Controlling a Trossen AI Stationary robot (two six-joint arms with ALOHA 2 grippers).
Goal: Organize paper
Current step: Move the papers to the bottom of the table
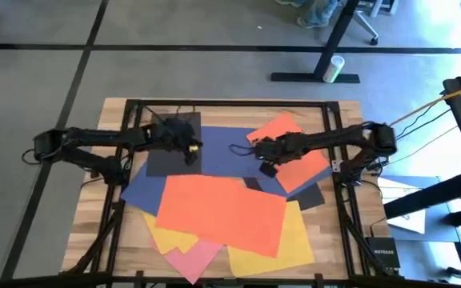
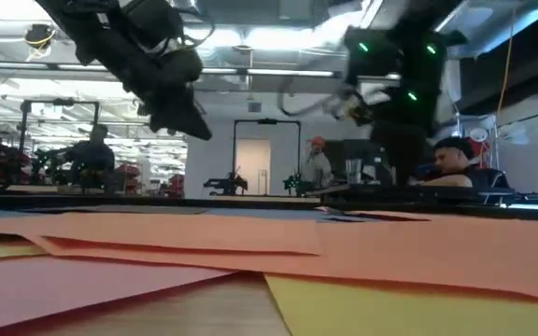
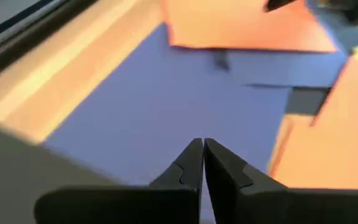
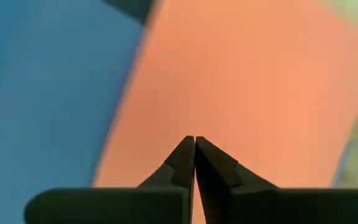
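Several paper sheets lie overlapped flat on the wooden table. A large orange-red sheet [image 1: 222, 212] is on top, over yellow [image 1: 290, 248] and pink [image 1: 192, 260] ones. A navy sheet [image 1: 218, 156], a black sheet [image 1: 170, 148] and a second orange-red sheet [image 1: 294, 156] lie farther back. My left gripper [image 1: 190, 150] [image 3: 202, 144] is shut, raised over the navy sheet [image 3: 166, 106] by the black one. My right gripper [image 1: 264, 164] [image 4: 194, 140] is shut, above the second orange-red sheet [image 4: 241, 81] near its edge with the navy sheet. In the low view both grippers hang clear of the paper.
A black metal frame [image 1: 230, 104] runs around the table. A small black box [image 1: 378, 248] and white papers [image 1: 410, 216] lie at the right edge. Bare wood [image 1: 94, 208] shows left of the sheets. People [image 2: 451, 159] sit in the room beyond the table.
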